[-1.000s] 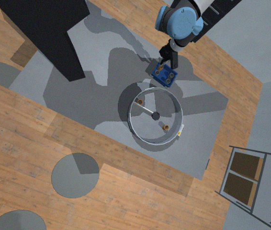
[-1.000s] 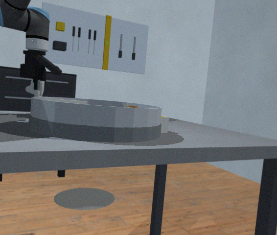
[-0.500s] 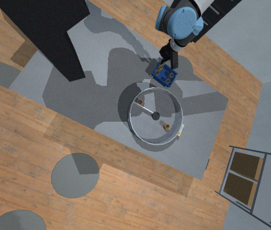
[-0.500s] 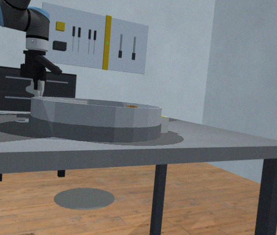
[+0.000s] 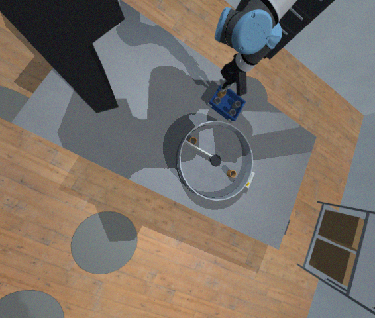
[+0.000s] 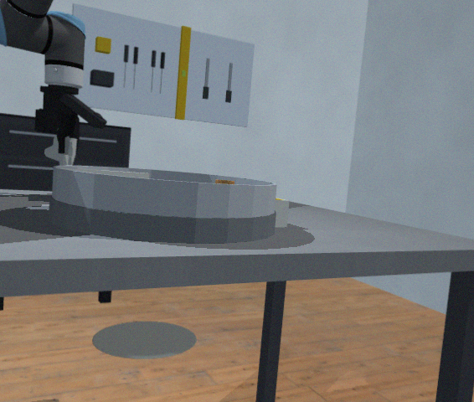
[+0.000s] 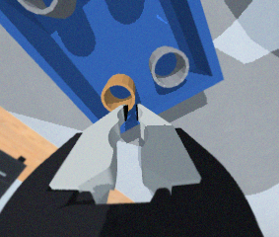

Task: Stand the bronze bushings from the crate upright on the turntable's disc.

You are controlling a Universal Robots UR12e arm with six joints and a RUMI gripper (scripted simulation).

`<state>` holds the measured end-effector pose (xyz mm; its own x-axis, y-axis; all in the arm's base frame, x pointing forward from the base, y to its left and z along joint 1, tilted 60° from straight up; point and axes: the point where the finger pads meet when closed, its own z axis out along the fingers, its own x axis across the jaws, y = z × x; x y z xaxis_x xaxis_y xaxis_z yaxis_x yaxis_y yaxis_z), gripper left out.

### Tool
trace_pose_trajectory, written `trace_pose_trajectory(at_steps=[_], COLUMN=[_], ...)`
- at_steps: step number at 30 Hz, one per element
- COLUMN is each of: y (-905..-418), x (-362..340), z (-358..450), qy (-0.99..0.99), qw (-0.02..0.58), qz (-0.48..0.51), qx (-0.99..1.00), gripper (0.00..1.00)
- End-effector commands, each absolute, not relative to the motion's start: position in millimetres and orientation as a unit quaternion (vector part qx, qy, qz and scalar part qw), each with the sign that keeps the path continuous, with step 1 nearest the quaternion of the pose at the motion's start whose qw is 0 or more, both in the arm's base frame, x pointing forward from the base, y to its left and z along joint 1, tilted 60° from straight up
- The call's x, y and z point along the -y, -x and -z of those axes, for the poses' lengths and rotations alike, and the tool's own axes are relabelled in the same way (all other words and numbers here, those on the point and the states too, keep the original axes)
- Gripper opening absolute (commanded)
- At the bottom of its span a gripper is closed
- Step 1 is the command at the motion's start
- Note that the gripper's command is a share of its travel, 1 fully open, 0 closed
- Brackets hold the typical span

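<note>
My gripper (image 5: 224, 87) (image 6: 66, 162) (image 7: 131, 106) is nearly closed, with a narrow gap and nothing seen between its tips. It is over a corner of the blue crate (image 5: 239, 110) (image 7: 114, 44). A bronze bushing (image 5: 221, 93) (image 7: 107, 101) stands in the crate right by the fingertips, partly behind one. Steel bushings (image 5: 216, 100) (image 5: 238, 103) (image 5: 232, 111) (image 7: 183, 72) are also in the crate. Two bronze bushings (image 5: 189, 140) (image 5: 228, 173) stand upright on the turntable's disc (image 5: 208, 185), apart from its dark hub (image 5: 215, 159). One bronze top shows above the wall in the exterior view.
A raised wall (image 5: 247, 150) (image 6: 141, 197) rings the disc. A pale bar (image 5: 199, 149) runs from near the hub to the wall, close to one bushing. A small white box (image 5: 250, 179) (image 6: 281, 213) with a yellow mark sits outside the wall. The crate is close beside the turntable.
</note>
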<state>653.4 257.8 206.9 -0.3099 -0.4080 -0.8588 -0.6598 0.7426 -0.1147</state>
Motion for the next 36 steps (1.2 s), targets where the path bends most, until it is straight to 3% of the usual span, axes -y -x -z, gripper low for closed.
trace_pose_trajectory(at_steps=[1, 36], y=[-654.0, -658.7], x=[-258.9, -262.3], z=[-207.8, -204.7], qy=[0.335, 0.335], qw=[0.483, 0.484], qz=[-0.13, -0.13], qx=[-0.798, -0.798], gripper=[0.05, 0.05])
